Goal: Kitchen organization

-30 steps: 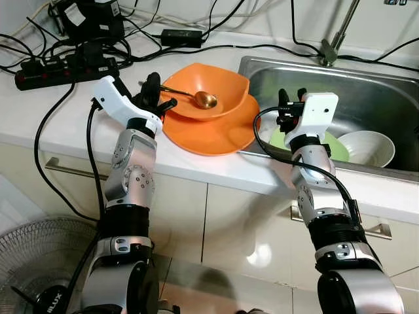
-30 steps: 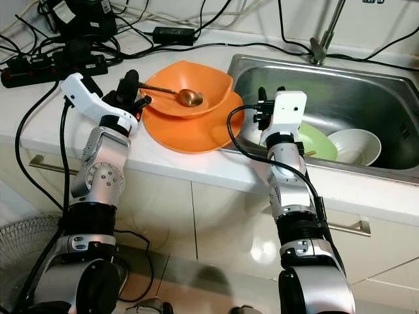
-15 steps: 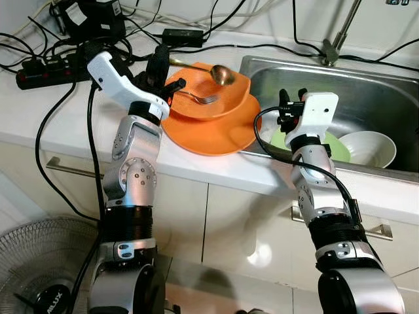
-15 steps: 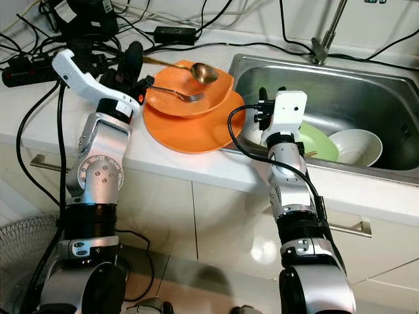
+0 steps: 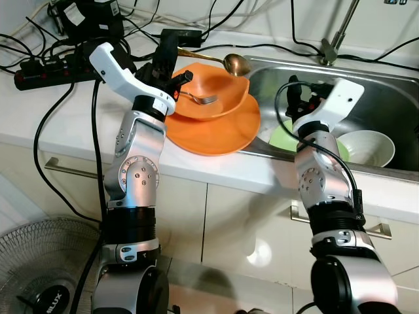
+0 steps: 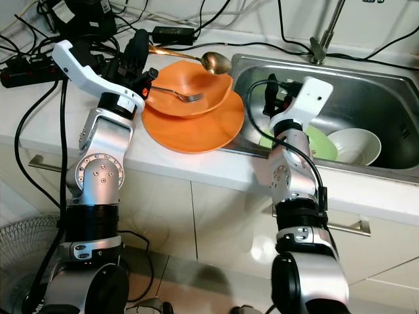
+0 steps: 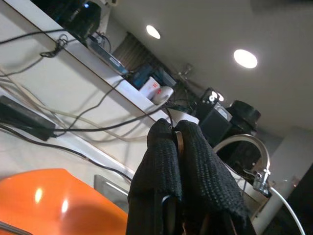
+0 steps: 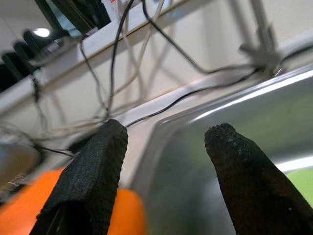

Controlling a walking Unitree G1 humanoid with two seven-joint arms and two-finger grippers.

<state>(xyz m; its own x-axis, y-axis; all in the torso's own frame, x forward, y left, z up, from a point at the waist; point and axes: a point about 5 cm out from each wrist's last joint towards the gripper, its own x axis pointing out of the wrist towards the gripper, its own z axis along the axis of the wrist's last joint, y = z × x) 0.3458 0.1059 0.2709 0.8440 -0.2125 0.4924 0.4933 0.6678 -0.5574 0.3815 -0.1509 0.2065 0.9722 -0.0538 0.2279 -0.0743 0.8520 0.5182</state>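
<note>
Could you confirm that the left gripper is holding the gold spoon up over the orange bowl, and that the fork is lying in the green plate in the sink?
One detail is wrong: the fork lies in the orange bowl on the counter, not in the green plate. The left eye view shows it. The left gripper does hold the gold spoon up over that bowl.

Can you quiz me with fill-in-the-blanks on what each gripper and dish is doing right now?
1. The left gripper is shut on the handle of a golden ____.
2. A fork lies in the ____ bowl.
3. The right gripper, fingers apart, hovers over the ____.
4. In the basin, beside the green dish, sits a ____ bowl.

Missing words: spoon; orange; sink; white
</note>
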